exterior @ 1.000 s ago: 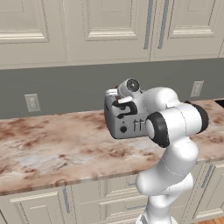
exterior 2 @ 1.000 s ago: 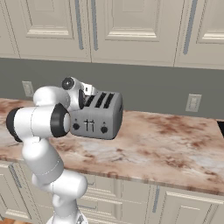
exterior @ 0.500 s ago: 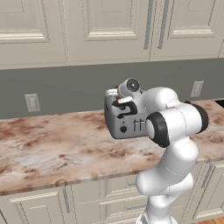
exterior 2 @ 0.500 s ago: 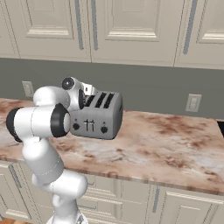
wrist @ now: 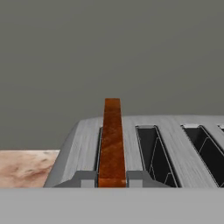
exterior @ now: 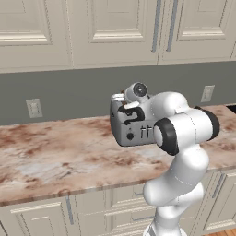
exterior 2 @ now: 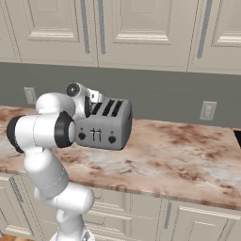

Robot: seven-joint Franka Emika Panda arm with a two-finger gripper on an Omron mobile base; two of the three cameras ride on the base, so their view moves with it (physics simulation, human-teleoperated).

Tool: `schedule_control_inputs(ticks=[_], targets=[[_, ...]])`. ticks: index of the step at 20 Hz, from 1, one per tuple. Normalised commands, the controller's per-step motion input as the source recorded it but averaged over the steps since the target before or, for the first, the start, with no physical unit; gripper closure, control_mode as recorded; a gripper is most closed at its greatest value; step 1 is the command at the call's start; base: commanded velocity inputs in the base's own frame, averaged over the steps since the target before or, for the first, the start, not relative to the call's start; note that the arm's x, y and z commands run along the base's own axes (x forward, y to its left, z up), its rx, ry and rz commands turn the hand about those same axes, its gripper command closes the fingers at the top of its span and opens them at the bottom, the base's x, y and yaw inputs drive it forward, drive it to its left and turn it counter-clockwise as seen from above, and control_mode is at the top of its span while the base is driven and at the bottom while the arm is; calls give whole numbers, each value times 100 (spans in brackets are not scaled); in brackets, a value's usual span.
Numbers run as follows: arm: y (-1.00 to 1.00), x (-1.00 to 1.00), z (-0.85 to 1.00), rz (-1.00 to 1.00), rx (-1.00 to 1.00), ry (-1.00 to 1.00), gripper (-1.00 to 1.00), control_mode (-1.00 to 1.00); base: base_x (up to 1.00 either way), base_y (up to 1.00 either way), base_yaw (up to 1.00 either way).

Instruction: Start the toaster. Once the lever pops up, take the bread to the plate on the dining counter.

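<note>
Hand view: claw (wrist: 112, 177) pinching bread (wrist: 112, 140) standing in the nearest slot of toaster (wrist: 144, 148), toasting seemingly done, carry to plate still ahead.

Nothing has changed: arm, toaster (exterior 2: 106, 124) and bread (wrist: 112, 140) sit as before.

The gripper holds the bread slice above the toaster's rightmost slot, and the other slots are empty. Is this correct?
Not quite. In the hand view the bread stands at the toaster's leftmost slot, not the rightmost. The gripper is closed on it, and the other slots are empty.
</note>
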Motion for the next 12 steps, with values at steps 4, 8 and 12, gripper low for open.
schedule_control_inputs(ticks=[4, 8, 12], targets=[[0, 0, 0, 0, 0, 0, 100, -100, 0, 0, 0], [0, 0, 0, 0, 0, -1, 100, -100, 0, 0, 0], [0, 0, 20, 0, 0, -3, 100, -100, 0, 0, 0]])
